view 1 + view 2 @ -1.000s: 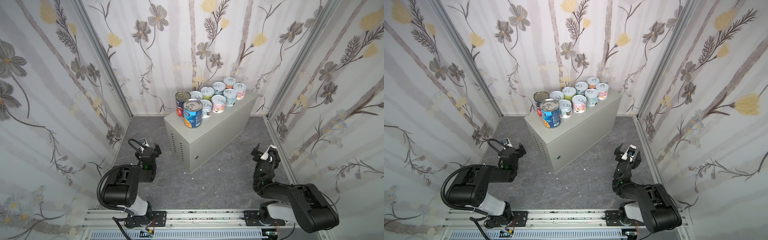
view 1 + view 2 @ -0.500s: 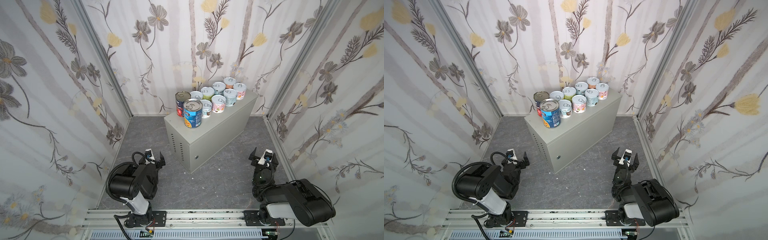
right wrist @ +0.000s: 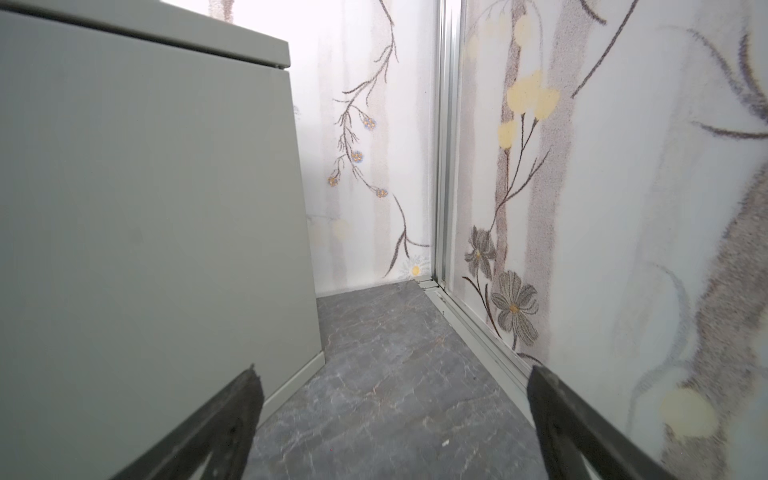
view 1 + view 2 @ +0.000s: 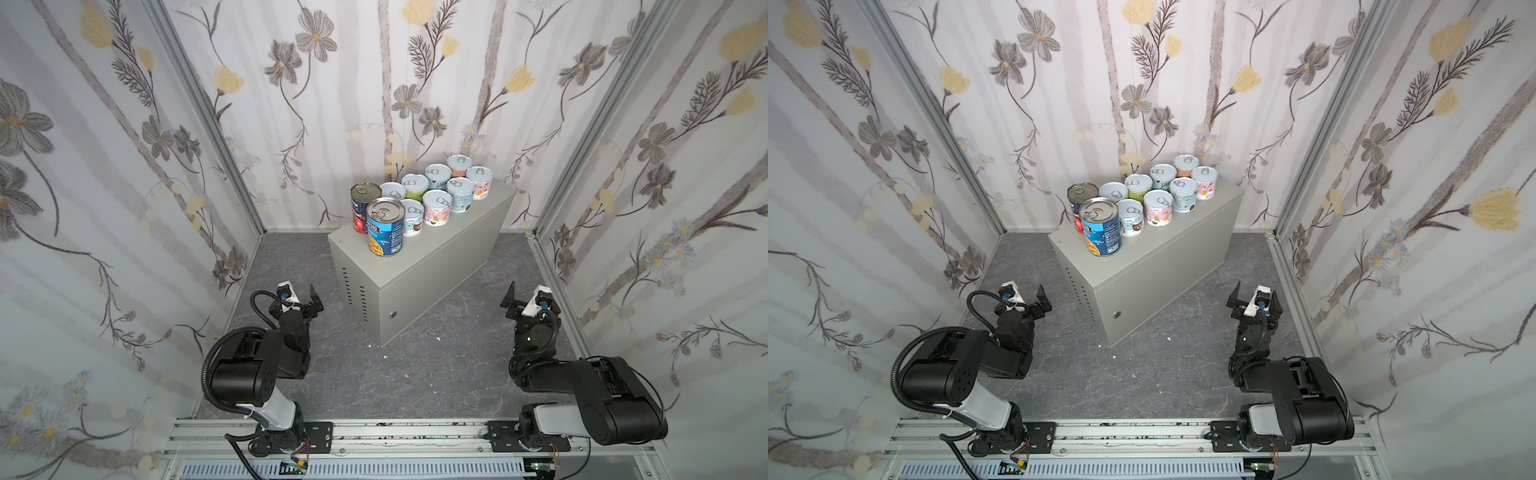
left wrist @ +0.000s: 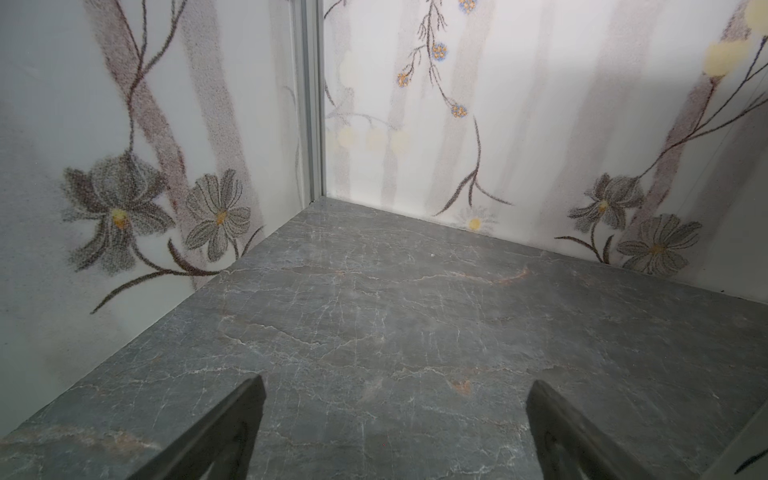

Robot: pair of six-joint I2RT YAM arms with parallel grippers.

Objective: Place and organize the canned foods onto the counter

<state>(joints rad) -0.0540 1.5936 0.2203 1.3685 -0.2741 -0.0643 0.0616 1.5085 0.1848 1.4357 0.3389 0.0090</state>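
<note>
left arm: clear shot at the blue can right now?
Probably yes. The blue can stands foremost on the counter, at the end nearer the left gripper, whose jaws are open and empty; nothing stands between them.

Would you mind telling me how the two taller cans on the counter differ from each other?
The blue can wears a blue label with an orange picture; the navy-red can is navy above, red below. The blue can stands nearer the robot; the navy-red can stands behind it, partly hidden. Both stand upright on the counter with metal pull-tab lids.
</note>
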